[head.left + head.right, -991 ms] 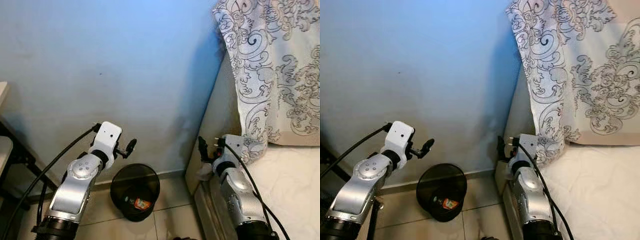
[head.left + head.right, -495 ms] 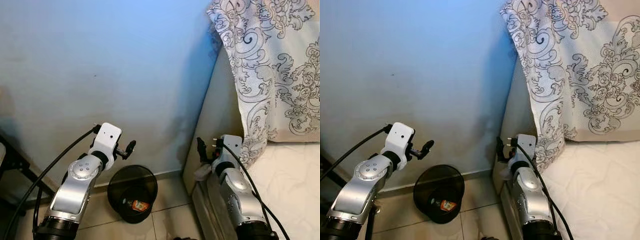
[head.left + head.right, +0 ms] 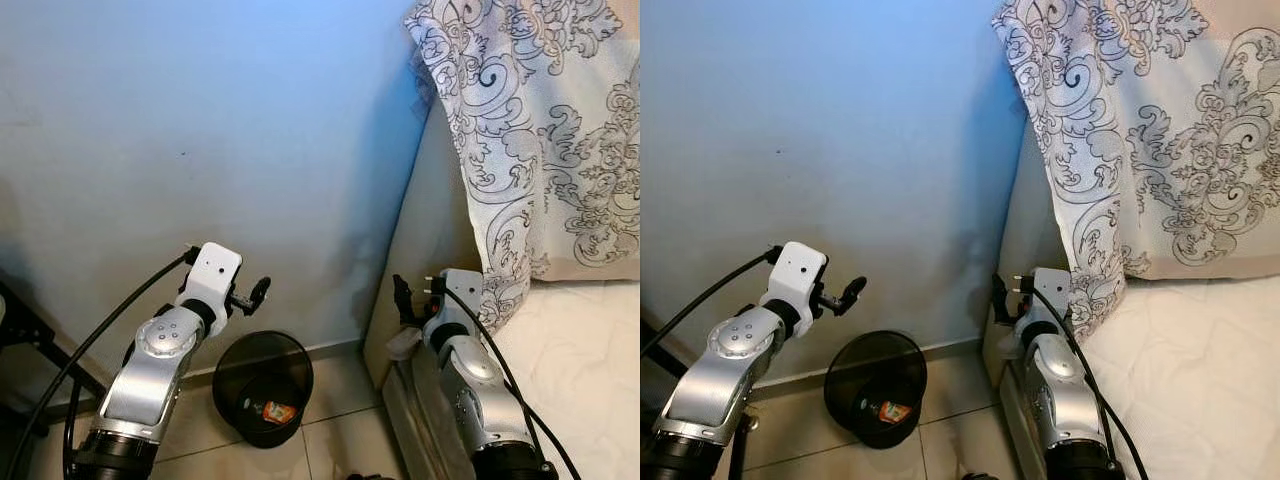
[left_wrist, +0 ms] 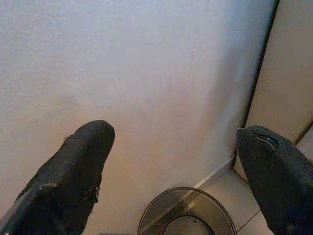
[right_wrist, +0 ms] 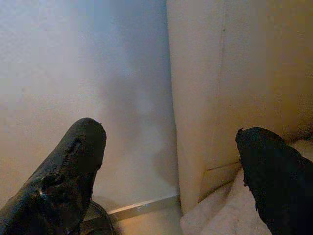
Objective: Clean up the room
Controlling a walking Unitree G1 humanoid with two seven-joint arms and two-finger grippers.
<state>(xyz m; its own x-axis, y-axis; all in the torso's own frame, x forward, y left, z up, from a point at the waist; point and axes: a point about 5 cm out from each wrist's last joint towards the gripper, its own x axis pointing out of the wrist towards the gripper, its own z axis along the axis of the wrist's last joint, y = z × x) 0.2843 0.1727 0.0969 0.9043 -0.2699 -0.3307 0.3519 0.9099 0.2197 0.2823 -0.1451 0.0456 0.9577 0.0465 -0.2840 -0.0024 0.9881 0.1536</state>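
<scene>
Facing a pale blue wall (image 3: 200, 120), left claw (image 3: 255, 296) and right claw (image 3: 402, 298) both raised, fingers spread apart, gripping nothing. Black bin (image 3: 262, 385) on floor tiles below left claw, holding a red-labelled scrap (image 3: 277, 411). Patterned pillow (image 3: 540, 130) on bed (image 3: 590, 370) at right.

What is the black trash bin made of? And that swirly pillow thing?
The trash bin looks like dark, see-through plastic: smooth and a bit glossy, and the floor shows faintly through its wall. It could be fine mesh; the pictures leave that open. The swirly pillow looks like woven cloth, matte, with soft folds along its hanging edge and a grey scroll pattern on a pale ground.
</scene>
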